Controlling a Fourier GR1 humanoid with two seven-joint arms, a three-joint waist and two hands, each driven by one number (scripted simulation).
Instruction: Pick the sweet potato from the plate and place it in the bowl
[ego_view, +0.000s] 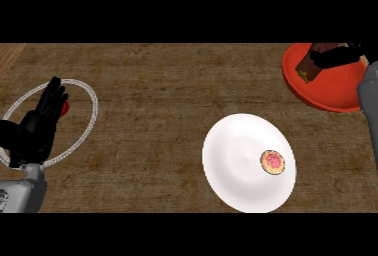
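Head view looked steeply down on the brown counter (162, 85). At the upper right the right hand (334, 56) hung over the red bowl (325, 92), its fingers curled round a brownish lump that I took for the sweet potato (304, 69), just above or touching the bowl's inside; which, I could not tell. The white plate (236, 165) lay well apart, lower in the middle, carrying only a small round pink-centred thing (272, 162). At the left edge the left hand (40, 122) rested with fingers straight, over a thin ring (87, 120) and a bit of red (66, 108). To my eye the placing step was in hand: the carry looked done, and the next move called for uncurling the fingers so the sweet potato settled in the bowl, then lifting clear.
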